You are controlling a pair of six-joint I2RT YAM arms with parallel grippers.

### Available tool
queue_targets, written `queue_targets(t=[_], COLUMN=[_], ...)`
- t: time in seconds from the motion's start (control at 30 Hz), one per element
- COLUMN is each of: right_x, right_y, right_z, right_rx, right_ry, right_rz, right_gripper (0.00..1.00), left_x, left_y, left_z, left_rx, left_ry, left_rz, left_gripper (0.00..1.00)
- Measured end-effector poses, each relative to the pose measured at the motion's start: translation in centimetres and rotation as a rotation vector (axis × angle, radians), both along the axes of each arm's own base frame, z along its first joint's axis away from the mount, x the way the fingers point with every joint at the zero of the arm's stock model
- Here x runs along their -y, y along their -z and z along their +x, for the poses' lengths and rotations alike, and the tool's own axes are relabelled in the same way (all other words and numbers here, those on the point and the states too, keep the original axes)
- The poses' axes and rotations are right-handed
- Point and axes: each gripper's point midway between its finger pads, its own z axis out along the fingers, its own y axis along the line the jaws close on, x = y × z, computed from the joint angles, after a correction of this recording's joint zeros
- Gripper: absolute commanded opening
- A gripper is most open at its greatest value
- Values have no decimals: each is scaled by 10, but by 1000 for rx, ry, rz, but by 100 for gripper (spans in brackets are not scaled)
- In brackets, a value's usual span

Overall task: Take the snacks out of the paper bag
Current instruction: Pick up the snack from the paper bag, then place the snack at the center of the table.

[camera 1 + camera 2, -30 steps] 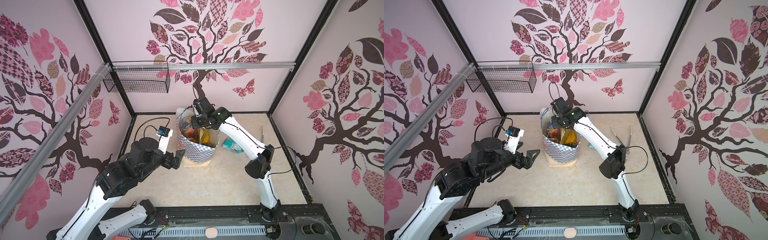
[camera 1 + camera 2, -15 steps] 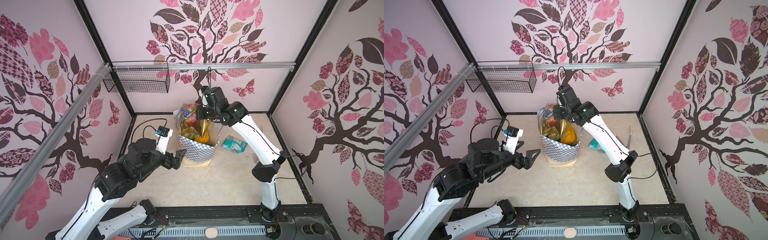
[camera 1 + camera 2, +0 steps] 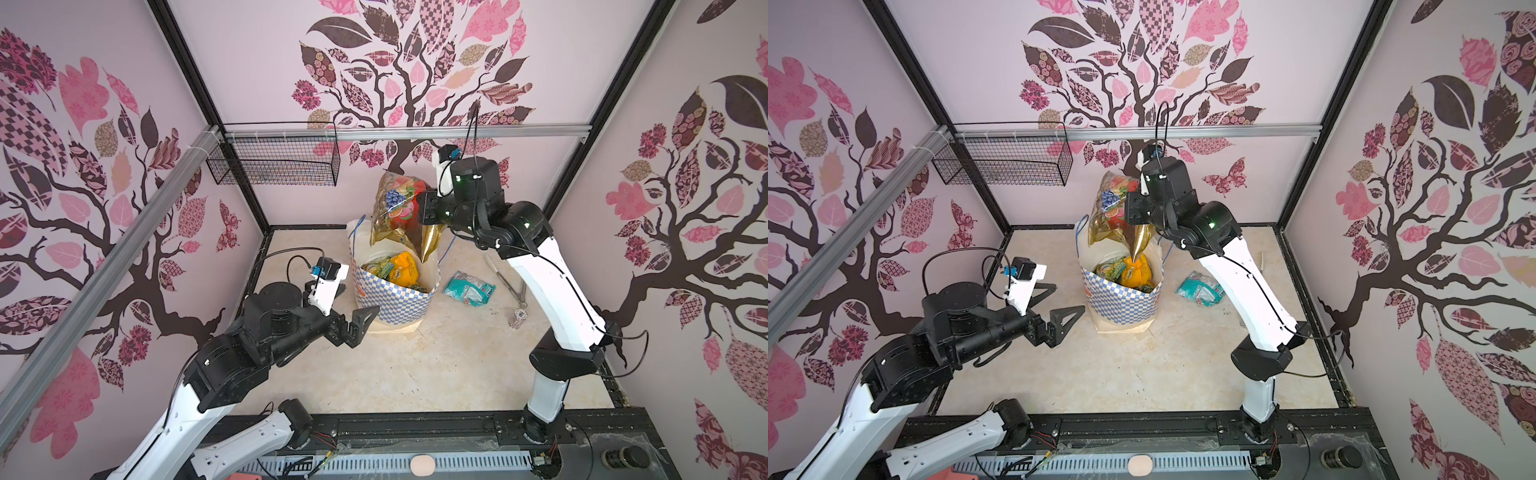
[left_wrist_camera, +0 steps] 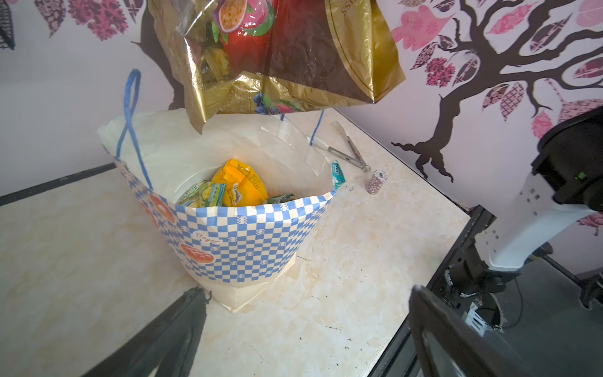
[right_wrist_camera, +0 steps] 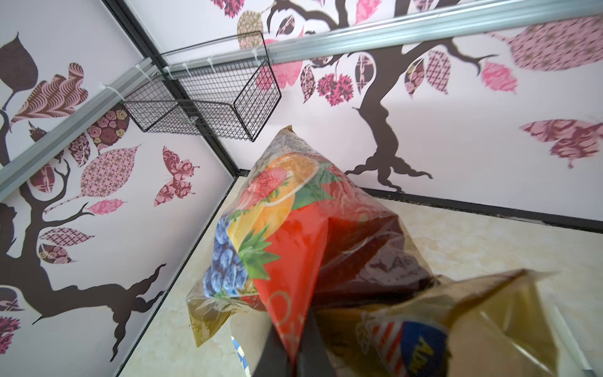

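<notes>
The blue-and-white checked paper bag (image 3: 390,299) (image 3: 1121,305) (image 4: 248,241) stands upright and open on the table. My right gripper (image 3: 424,208) (image 3: 1133,210) (image 5: 295,352) is shut on a large gold-and-red clear pack (image 3: 397,208) (image 3: 1113,203) (image 4: 277,55) (image 5: 293,235), which hangs just above the bag's mouth. Inside the bag lie an orange-yellow packet (image 3: 405,270) (image 4: 241,187) and green packets (image 3: 378,266) (image 4: 202,196). A teal packet (image 3: 469,289) (image 3: 1200,289) lies on the table right of the bag. My left gripper (image 3: 359,298) (image 3: 1069,296) (image 4: 306,290) is open and holds nothing, raised beside the bag's left side.
A black wire basket (image 3: 274,166) hangs on the back-left wall rail. Metal tongs (image 3: 505,276) and a small patterned cylinder (image 3: 517,320) (image 4: 375,181) lie right of the teal packet. The right arm's base link (image 3: 561,361) stands at the front right.
My right gripper has risen out of the bag with the gold-and-red pack, lifting it clear of the rim. The left arm has moved slightly.
</notes>
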Motion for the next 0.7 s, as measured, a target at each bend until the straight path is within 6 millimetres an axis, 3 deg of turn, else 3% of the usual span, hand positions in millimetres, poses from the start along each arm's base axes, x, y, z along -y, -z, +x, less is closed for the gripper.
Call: queue_targets(t=[0.27,0.43,0.57,0.7], right_x=[63,111,174,219], right_y=[-48,-64,-65,-49], right_z=[-24,-33,-22,-19], right_rx=[171,226,211,177], right_ry=[156,269,416,546], right_rz=[-24,-15,33,38], right_gripper=[0,0,0,0], left_x=[22,32,43,53], left_y=[1,2,7,17], left_z=[-13,-19,-26,-30], left_rx=[1,0,7,8], left_ry=[146,213,266,297], left_rz=[-28,-26,8,58], left_gripper=[98,99,99,99])
